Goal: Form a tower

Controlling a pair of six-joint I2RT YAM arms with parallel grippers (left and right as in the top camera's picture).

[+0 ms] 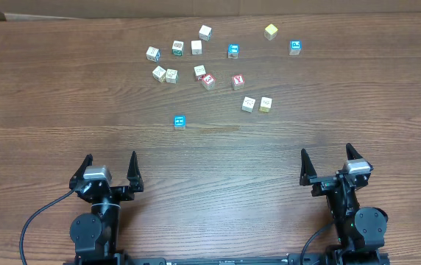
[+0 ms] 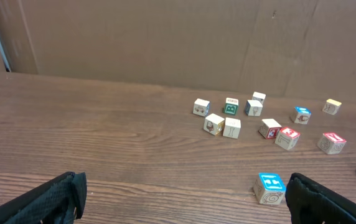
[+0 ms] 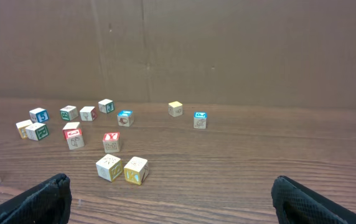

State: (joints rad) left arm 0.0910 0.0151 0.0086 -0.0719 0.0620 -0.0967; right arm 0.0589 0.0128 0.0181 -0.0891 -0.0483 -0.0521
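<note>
No tower shows in any view; only loose wooden alphabet cubes lie scattered across the far half of the table. A blue-topped cube [image 1: 179, 121] [image 2: 269, 186] sits alone, nearest to my left gripper and just inside its right finger in the left wrist view. A red "Y" cube [image 1: 238, 82] [image 3: 111, 142] and a red-marked cube [image 1: 208, 80] [image 2: 287, 137] lie mid-cluster. Two cream cubes [image 1: 249, 104] [image 3: 109, 167] sit side by side ahead of my right gripper. My left gripper [image 1: 110, 160] [image 2: 184, 199] and right gripper [image 1: 327, 153] [image 3: 172, 199] both stand open and hold nothing, near the front edge.
More cubes lie toward the back: a yellow one [image 1: 271, 32] [image 3: 175, 109], two blue-topped ones [image 1: 295, 47] [image 1: 233, 51], and a cream group at the left [image 1: 165, 73] [image 2: 221, 124]. A brown cardboard wall [image 2: 165, 43] closes off the table's far side.
</note>
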